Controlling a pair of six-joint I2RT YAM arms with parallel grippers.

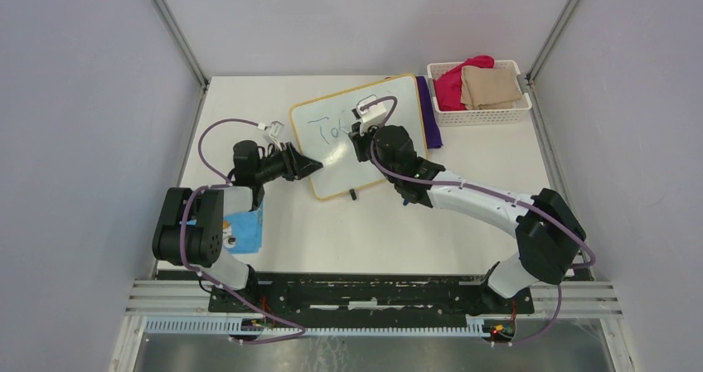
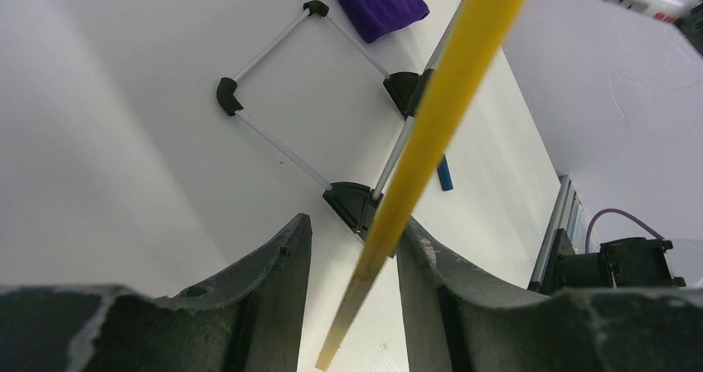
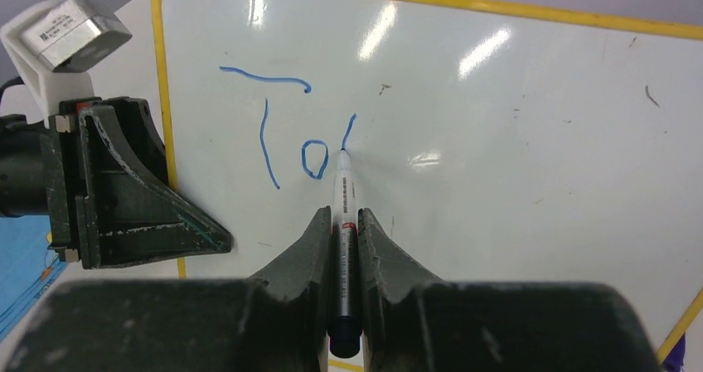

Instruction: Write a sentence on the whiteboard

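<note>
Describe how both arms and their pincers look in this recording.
The left arm and right arm have white links between black joint housings, each trailing a purple cable. The left pincer and right pincer are black, with wedge-shaped fingers scuffed pale at the edges. Each wrist carries a white camera box.

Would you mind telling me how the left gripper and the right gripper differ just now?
The left gripper straddles the tan frame of the whiteboard with jaws apart, and whether it clamps is unclear; the right gripper is shut on a marker. The left gripper sits at the board's edge; the right gripper hangs over its face, marker tip on the blue writing. Both are black two-finger grippers at the same board.
</note>
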